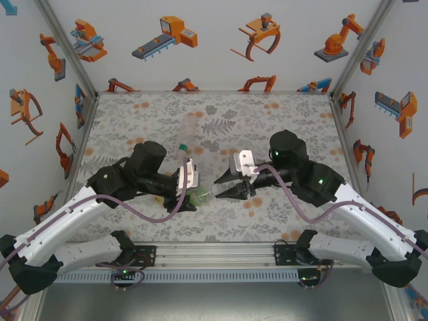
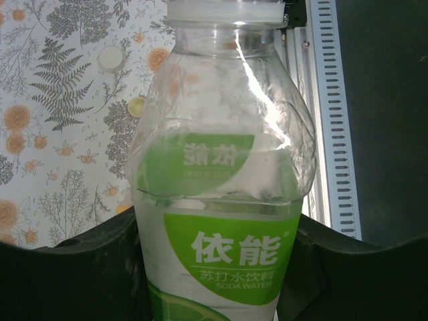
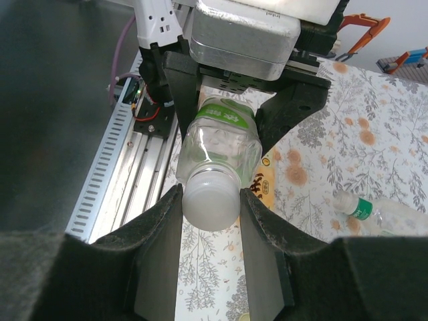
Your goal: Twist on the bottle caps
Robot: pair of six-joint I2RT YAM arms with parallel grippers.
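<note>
The green label [image 2: 227,254] reads 依能 and SODA WATER. The left gripper [image 2: 217,281] is clamped round the clear, dented plastic bottle [image 2: 221,134] at that label and holds it tilted, neck end raised, above the floral mat [image 3: 348,134], beside the ribbed metal rail [image 3: 127,174]. The right gripper [image 3: 210,214] pinches the white cap [image 3: 210,200] on the bottle's neck. A second bottle [image 3: 394,217] lies apart on open mat.

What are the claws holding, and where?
The left gripper clamps the clear plastic bottle with a green label around its labelled body; the right gripper pinches its white round plastic cap.
</note>
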